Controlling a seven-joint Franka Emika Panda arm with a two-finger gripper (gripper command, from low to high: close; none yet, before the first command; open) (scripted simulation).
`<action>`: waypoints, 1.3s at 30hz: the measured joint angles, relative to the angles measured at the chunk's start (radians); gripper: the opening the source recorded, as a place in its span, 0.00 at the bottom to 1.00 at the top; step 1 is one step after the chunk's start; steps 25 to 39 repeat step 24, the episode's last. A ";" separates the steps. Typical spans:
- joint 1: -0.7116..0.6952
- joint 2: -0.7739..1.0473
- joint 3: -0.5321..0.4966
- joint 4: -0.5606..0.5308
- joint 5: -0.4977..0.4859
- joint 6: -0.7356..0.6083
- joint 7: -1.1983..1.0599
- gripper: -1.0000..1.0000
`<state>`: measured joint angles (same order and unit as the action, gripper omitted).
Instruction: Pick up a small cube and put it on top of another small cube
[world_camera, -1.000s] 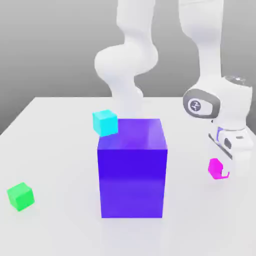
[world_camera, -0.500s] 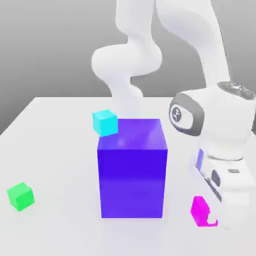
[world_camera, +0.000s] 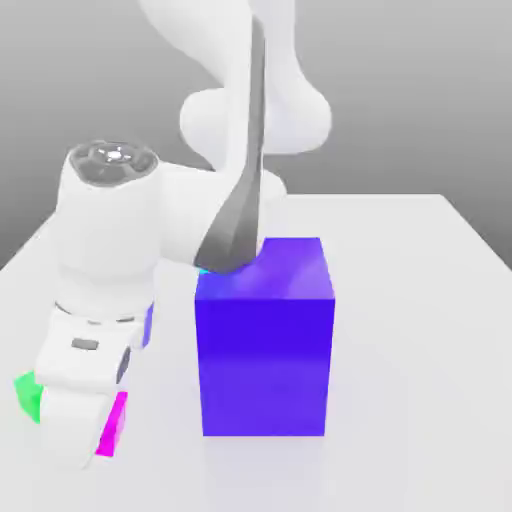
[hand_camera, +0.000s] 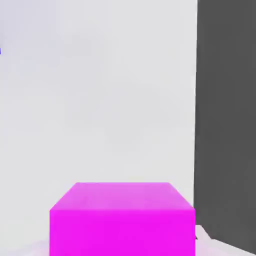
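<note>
1. Magenta cube (world_camera: 112, 425) sits in my tool (world_camera: 95, 445), which is closed on it, and the hand view shows the cube (hand_camera: 122, 219) right up close.
2. I see the tool low down, near the exterior view's left, in front of the big blue-violet cube (world_camera: 265, 340).
3. I can spot only a sliver of the green cube (world_camera: 28, 396), just beside the tool and partly hidden by it.
4. I judge the picking up is done.
5. I still have to set the magenta cube on top of the green one on the worktop (world_camera: 420, 400) and let go.
</note>
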<state>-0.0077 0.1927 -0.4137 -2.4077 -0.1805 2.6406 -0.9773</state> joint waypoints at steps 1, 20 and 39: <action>-0.026 -0.011 -0.016 -0.004 0.006 -0.005 -0.037 0.00; -0.283 0.024 -0.012 -0.163 0.415 0.126 -0.537 0.00; -0.306 0.060 0.018 -0.161 0.463 0.151 -0.572 1.00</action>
